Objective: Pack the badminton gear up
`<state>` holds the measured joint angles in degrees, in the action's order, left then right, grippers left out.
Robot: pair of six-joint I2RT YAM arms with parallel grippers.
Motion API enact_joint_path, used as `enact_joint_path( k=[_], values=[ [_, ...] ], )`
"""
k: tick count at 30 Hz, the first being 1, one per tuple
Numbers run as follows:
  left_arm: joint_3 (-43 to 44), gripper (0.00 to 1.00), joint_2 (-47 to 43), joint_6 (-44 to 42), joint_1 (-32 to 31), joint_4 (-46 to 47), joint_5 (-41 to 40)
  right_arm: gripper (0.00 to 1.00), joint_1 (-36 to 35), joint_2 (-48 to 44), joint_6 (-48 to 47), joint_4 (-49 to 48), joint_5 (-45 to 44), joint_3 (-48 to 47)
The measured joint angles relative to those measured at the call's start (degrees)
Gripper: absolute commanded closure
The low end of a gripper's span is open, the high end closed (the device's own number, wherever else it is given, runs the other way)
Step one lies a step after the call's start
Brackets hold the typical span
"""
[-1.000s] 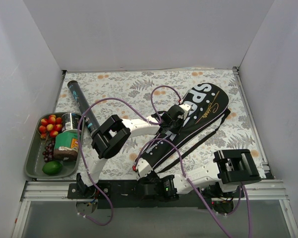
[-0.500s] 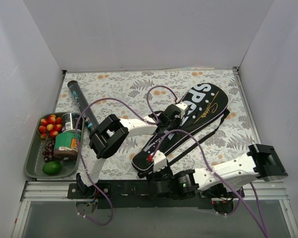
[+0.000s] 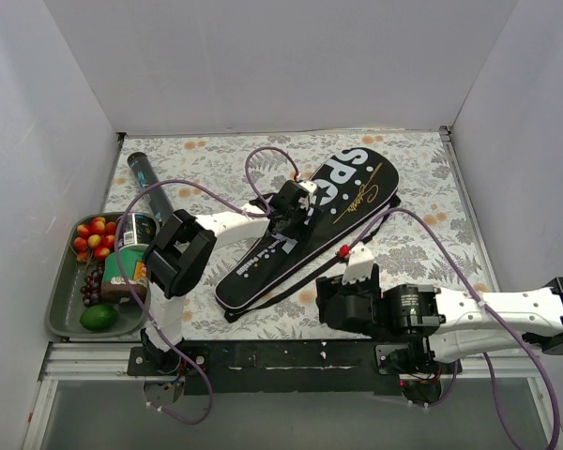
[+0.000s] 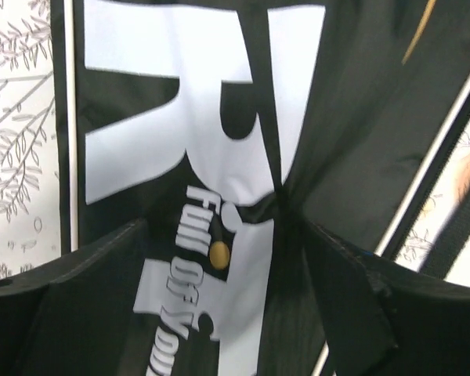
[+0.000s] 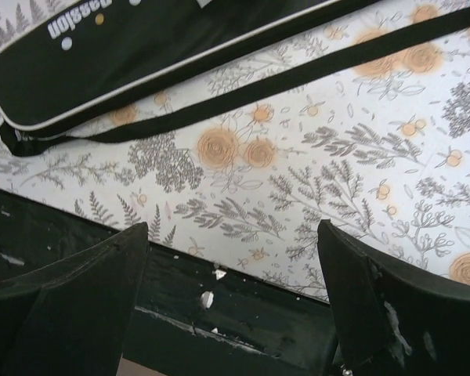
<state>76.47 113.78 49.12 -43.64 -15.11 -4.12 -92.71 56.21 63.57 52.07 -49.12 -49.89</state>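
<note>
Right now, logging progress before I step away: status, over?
Left pincer open, low over racket bag. Right pincer open, empty, near table front edge, bag strap loose ahead. Shuttle tube lies outside the bag, by fruit tray.

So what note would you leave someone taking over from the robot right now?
Left hand: open, low over the long black racket bag with white lettering.
Right hand: open, empty, above the near edge of the flowered table.
Bag lies diagonally mid-table; long dark shuttle tube lies far left, outside it.
Done: no rackets or shuttlecocks lie loose in view; contents of bag unseen.
Left: pack the tube, check the bag is closed.
</note>
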Motion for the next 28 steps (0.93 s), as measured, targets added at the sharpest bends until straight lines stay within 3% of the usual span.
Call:
enact_joint_path(
  k=[2, 7, 16, 24, 28],
  values=[
    [-0.02, 0.02, -1.11, -0.42, -0.07, -1.88, -0.07, 0.04, 3.69, -1.03, -3.39, 0.04, 1.40, -1.53],
    [0.00, 0.02, -7.26, -1.20, -0.59, -4.44, 0.26, 0.02, 8.00, 0.37, -10.08, 0.57, 3.30, -5.97],
    [4.15, 0.02, -26.60, 1.75, -0.74, -7.34, 0.44, 0.02, 13.88, 3.41, -22.67, -1.25, 4.59, -14.86],
    [1.84, 0.02, -44.44, 7.28, -0.74, -9.81, -1.11, 0.02, 26.51, 7.89, -35.78, -4.09, 8.61, -24.37],
    [0.42, 0.02, -48.46, 9.01, -0.74, -12.15, -2.75, 0.02, 38.03, 10.25, -41.90, -5.95, 15.26, -27.17]
  ],
)
